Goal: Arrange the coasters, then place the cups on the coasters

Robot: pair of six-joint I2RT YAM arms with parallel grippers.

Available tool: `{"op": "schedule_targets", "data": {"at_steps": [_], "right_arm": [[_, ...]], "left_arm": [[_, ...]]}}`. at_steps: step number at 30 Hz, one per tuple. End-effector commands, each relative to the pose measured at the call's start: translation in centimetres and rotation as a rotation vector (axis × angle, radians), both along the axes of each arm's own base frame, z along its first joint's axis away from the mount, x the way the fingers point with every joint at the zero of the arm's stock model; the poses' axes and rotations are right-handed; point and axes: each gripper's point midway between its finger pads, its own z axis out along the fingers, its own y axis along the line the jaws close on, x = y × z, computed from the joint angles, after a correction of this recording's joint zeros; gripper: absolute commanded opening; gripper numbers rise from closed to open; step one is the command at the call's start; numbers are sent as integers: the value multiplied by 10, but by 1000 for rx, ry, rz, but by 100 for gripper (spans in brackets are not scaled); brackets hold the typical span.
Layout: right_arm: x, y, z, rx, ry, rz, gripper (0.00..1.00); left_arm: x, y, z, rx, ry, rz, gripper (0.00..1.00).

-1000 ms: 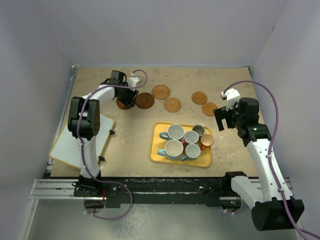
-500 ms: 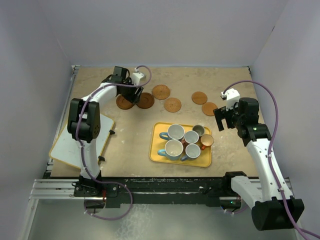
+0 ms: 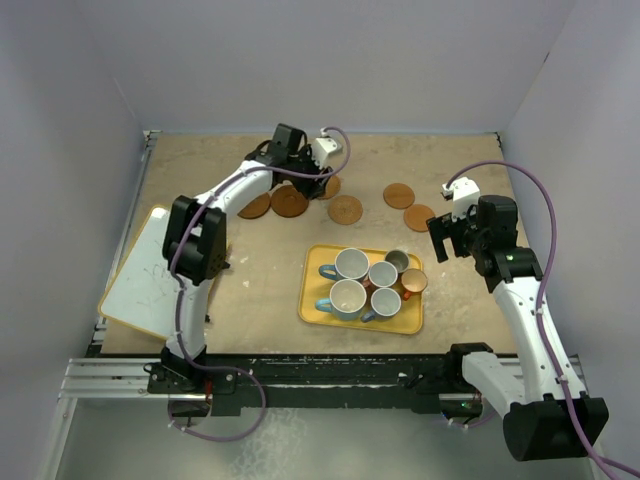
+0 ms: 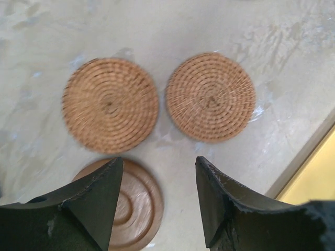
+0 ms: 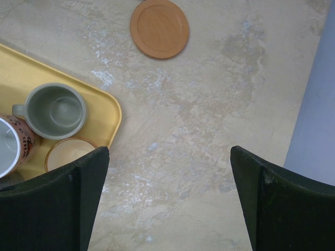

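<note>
Two woven coasters (image 4: pixel 110 104) show an orange-brown spiral weave; the ringed coaster (image 4: pixel 141 204) is smooth brown; the tray (image 5: pixel 107 108) is yellow.

A yellow rectangular tray (image 3: pixel 411 320) lies on the tan, scuffed surface (image 3: pixel 260 270), right of the middle and toward the near edge. A white board (image 3: pixel 150 275) on a tan backing lies askew at the near left corner. Pale walls (image 3: pixel 330 60) enclose the far edge and both sides.
</note>
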Motion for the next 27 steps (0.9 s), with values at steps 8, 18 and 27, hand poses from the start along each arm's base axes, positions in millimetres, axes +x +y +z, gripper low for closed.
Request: {"op": "schedule_targets", "data": {"at_steps": [8,18,27], "right_arm": [[3,-1,5,-4,-24,7,100],[1,-4,9,-14,-44,-2,100],[0,-6,12,-24,-60,-10,100]], "left_arm": [[-28,-80,-43,-26,104,-129,52],[-35,-108,-79,-39,189,-140,49],[-37,-149,-87,-60,199,-205,49]]}}
